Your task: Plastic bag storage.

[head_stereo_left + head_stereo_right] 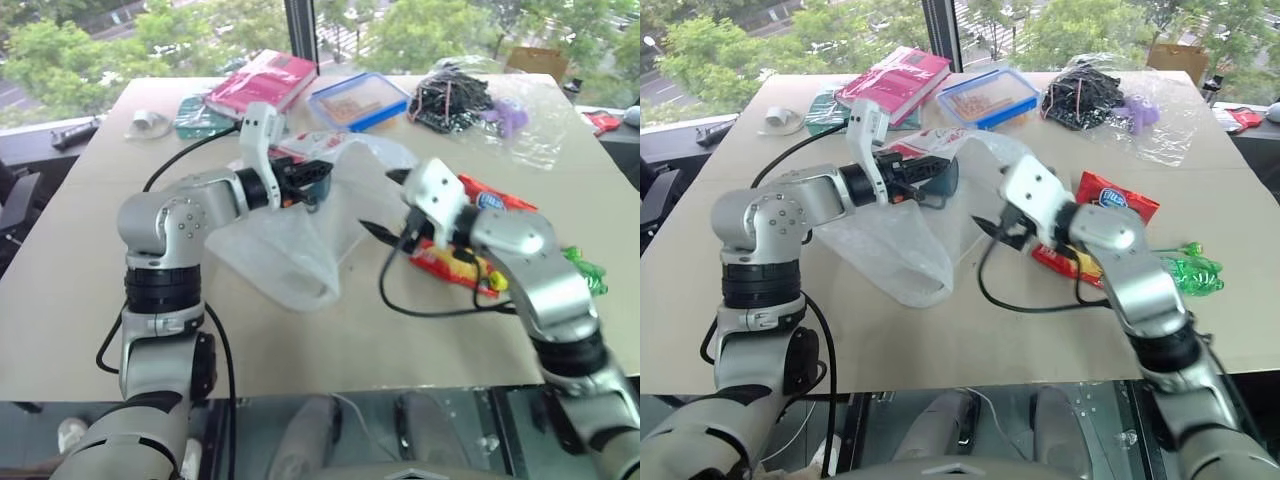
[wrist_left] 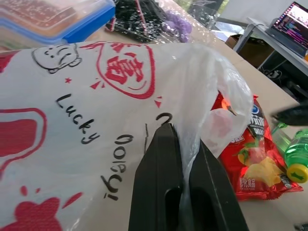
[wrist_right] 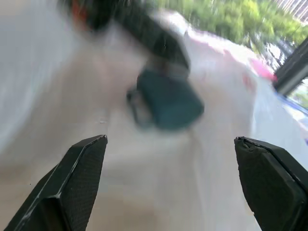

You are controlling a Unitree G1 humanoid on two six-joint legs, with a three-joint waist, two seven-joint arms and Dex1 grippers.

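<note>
The plastic bag, thin translucent white with red marks and black "Lucky" lettering, lies crumpled at the middle of the table. My left gripper is shut on a fold of its film; the left wrist view shows the film pinched between the two black fingers. Just to the right of the bag, my right gripper stands open with its black pads wide apart and nothing between them. It faces the bag and the left hand.
A red snack packet and a green bottle lie under the right arm. At the back are a red book, a blue-rimmed box and a clear bag of black clips. Black cables trail over the table.
</note>
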